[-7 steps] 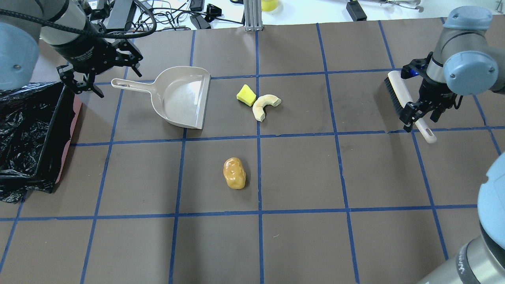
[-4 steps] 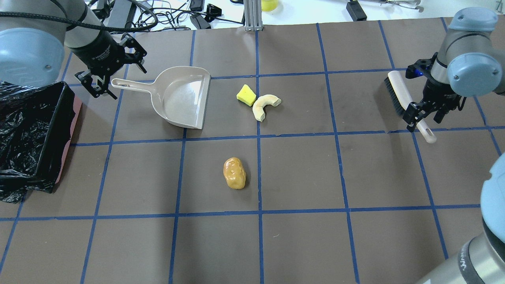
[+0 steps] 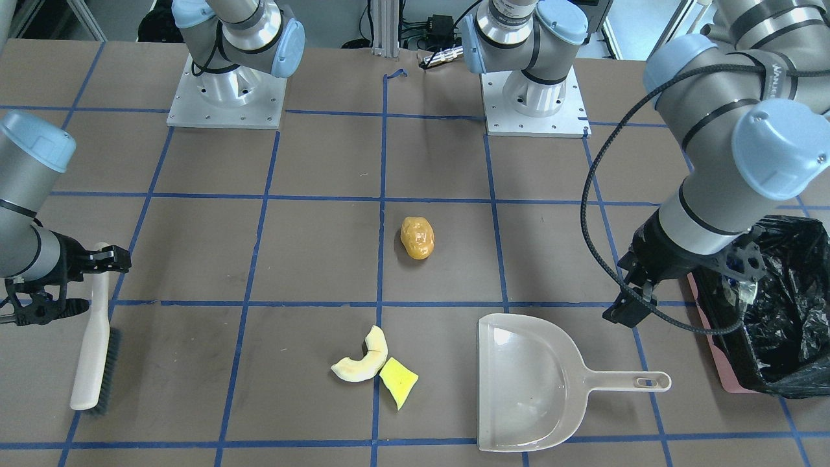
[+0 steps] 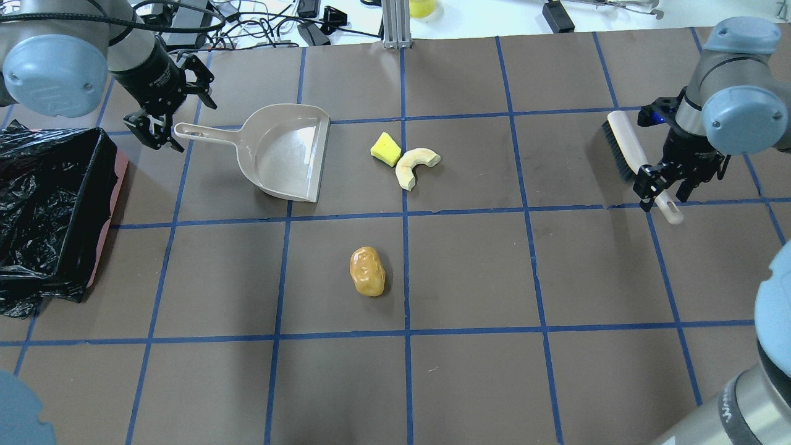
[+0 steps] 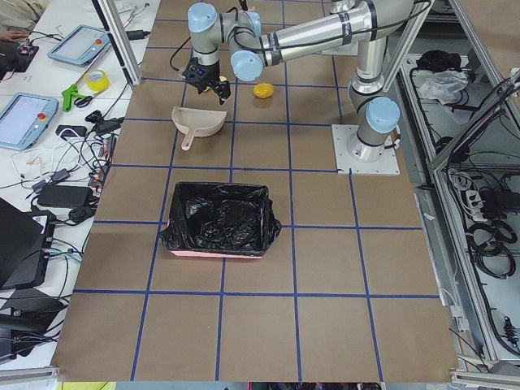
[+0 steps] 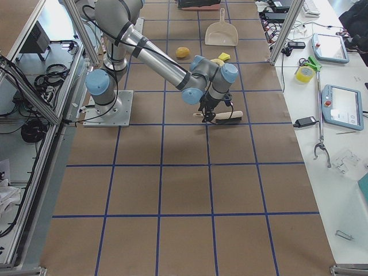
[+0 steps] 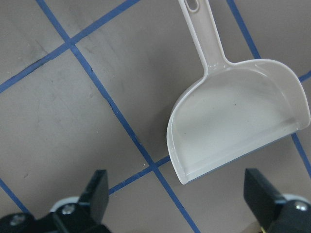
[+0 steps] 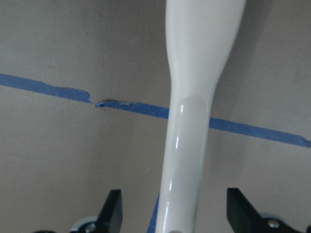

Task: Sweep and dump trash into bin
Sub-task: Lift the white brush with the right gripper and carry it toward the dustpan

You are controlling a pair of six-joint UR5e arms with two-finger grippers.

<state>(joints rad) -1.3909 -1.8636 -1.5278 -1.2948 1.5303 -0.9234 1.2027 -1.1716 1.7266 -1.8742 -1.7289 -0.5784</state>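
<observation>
Moved since 1.0 s ago: left end effector (image 4: pixel 177 121) went from beside the bin (image 4: pixel 93 204) toward 2 o'clock and is now over the tip of the dustpan (image 4: pixel 287 151) handle; right end effector (image 4: pixel 664 188) slid slightly toward 5 o'clock along the brush (image 4: pixel 623 147) handle. Trash, dustpan, brush and bin unchanged.
Reference: clock directions read in the overhead view, 12 o'clock away from the robot.
Left end effector: jaws spread wide, nothing between them; the wrist view shows the dustpan scoop ahead.
Right end effector: jaws apart, one on each side of the brush handle, gaps visible on both sides in the wrist view.
Orange-brown lump (image 4: pixel 368 271): alone near the middle of the surface (image 4: pixel 469 278), well apart from the other pieces, at their 7 o'clock.
Cream ring piece (image 4: pixel 415 165): on the surface, touching the wedge.
Yellow-green wedge (image 4: pixel 386 149): at the ring's 10 o'clock, near the dustpan mouth.
Dustpan: flat, mouth toward 3 o'clock, handle toward 9 o'clock.
Brush: lying at the 3 o'clock side, bristles toward 11 o'clock.
Bin: at the 9 o'clock edge, black liner, no trash seen inside.
</observation>
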